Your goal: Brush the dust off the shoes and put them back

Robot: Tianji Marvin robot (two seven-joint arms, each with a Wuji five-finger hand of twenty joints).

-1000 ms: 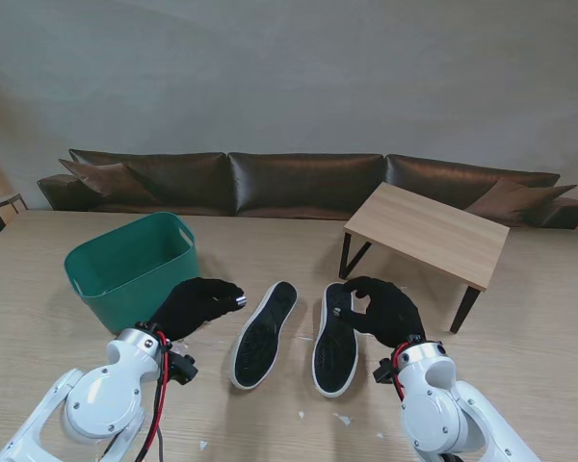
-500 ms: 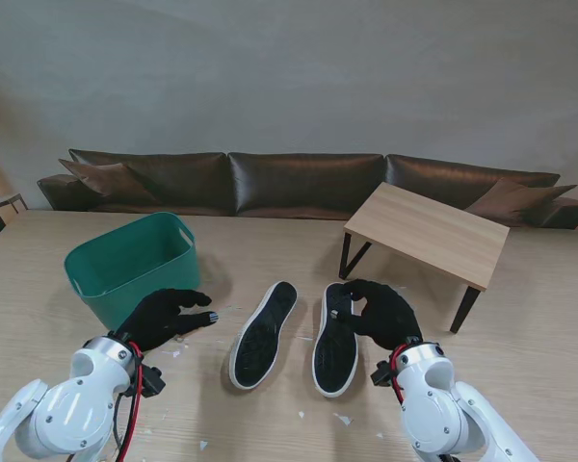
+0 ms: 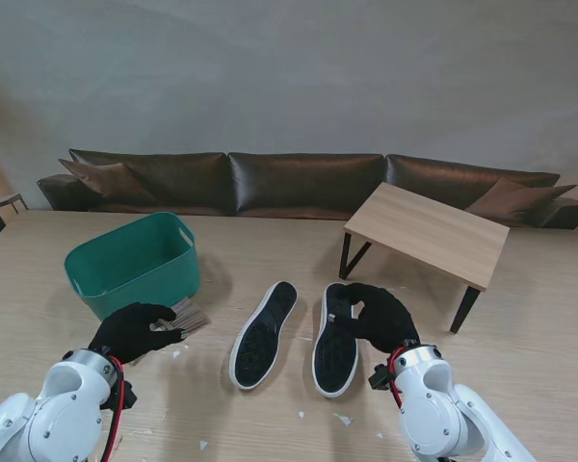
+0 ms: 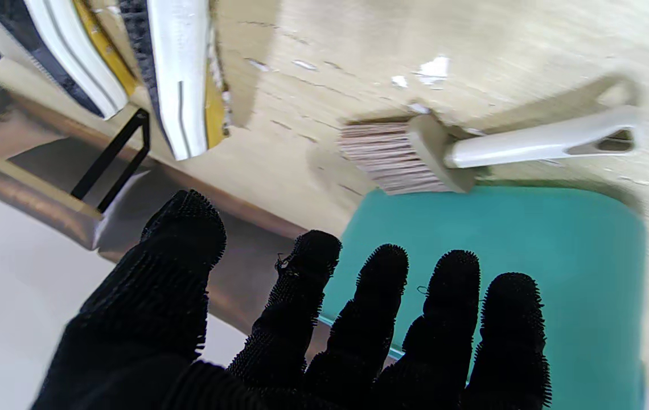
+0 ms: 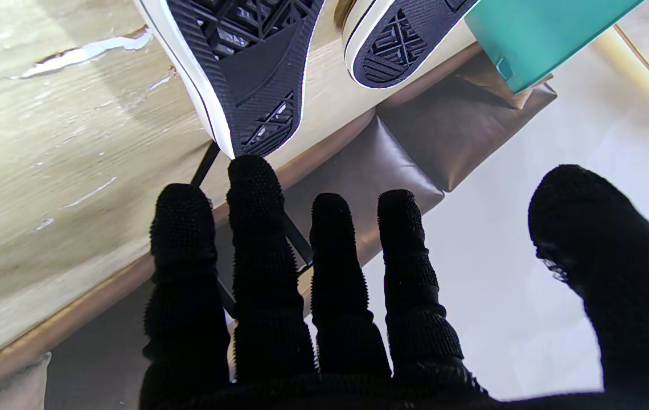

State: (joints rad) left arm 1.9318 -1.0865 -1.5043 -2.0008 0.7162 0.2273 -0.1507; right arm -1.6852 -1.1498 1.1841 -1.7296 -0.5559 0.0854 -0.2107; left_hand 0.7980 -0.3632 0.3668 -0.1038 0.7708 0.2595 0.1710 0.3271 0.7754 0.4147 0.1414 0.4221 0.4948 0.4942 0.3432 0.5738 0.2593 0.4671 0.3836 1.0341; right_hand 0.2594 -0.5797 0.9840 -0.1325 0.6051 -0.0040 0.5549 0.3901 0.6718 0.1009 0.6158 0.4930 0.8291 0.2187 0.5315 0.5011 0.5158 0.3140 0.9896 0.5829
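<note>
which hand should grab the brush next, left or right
Left, most likely. The left hand is open and hovers right over the brush, which lies beside the green bin. The right hand is open over the right shoe, farther from the brush.

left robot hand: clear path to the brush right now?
Probably yes. The brush lies free on the table beside the green bin, and the open left robot hand hangs near it with nothing between.
</note>
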